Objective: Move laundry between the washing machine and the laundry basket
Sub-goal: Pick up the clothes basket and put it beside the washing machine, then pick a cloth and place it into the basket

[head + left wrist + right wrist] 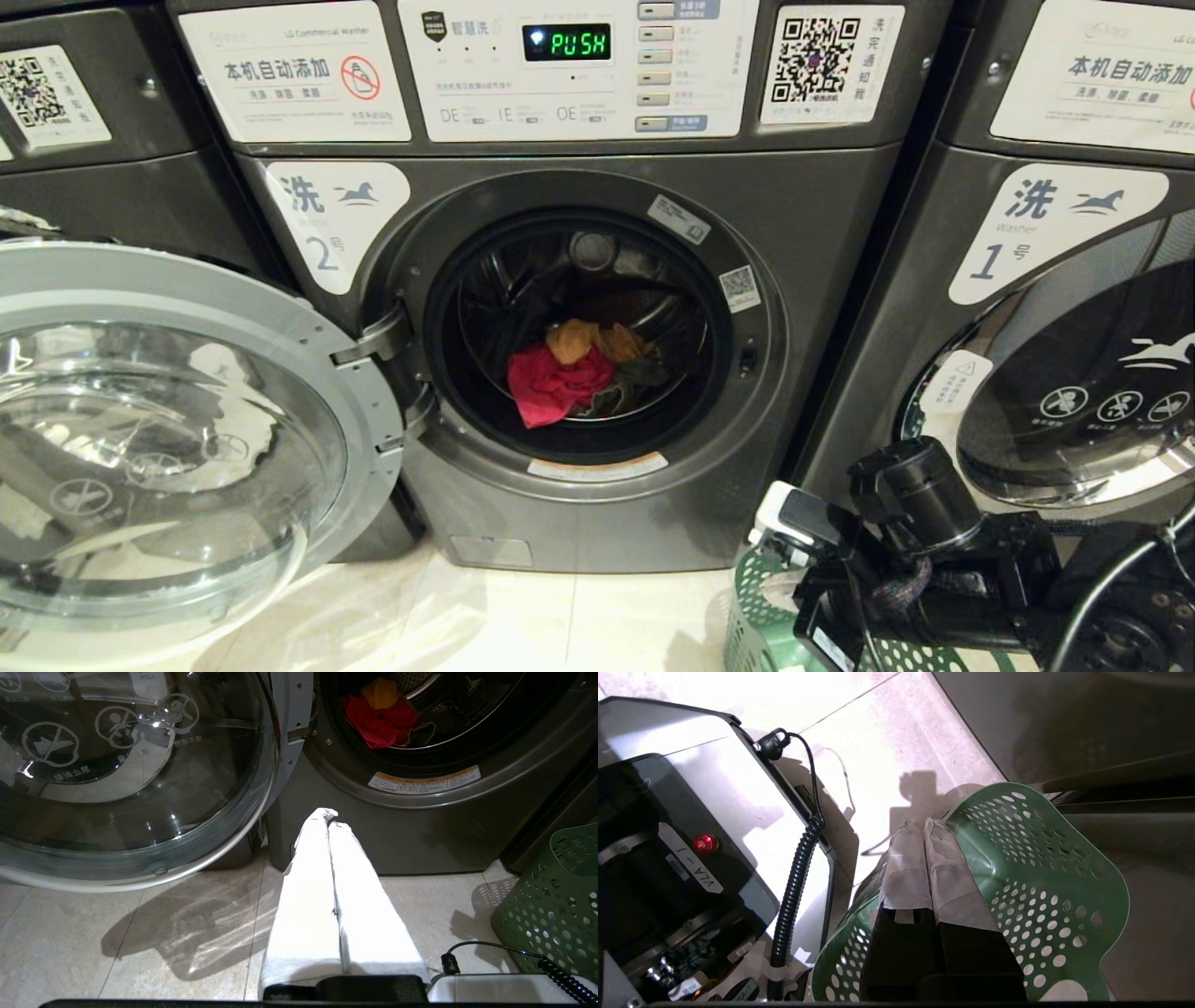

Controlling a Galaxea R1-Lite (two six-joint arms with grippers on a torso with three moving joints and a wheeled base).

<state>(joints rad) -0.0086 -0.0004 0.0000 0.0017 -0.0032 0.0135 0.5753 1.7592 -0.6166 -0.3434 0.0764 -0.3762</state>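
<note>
Underfoot, pale floor tiles [523, 616] front grey washers; both end effectors [329, 821] [924, 828] closed, empty.

Washing machine [579, 280] display [567, 42]: green "PUSH". Panel sticker [295, 70] above door: "LG Commercial Washer", "本机自动添加", crossed-out sign. Below display: "DE", "IE", "OE". White label [336, 219] beside opening: "洗", "2号". QR code sticker [822, 61] top right. Neighbouring machine [1055, 280] label: "洗", "Washer", "1号". Open door [131, 765] glass: "PULL". Robot base [682, 858] tape strip: "VLA-1".
</note>
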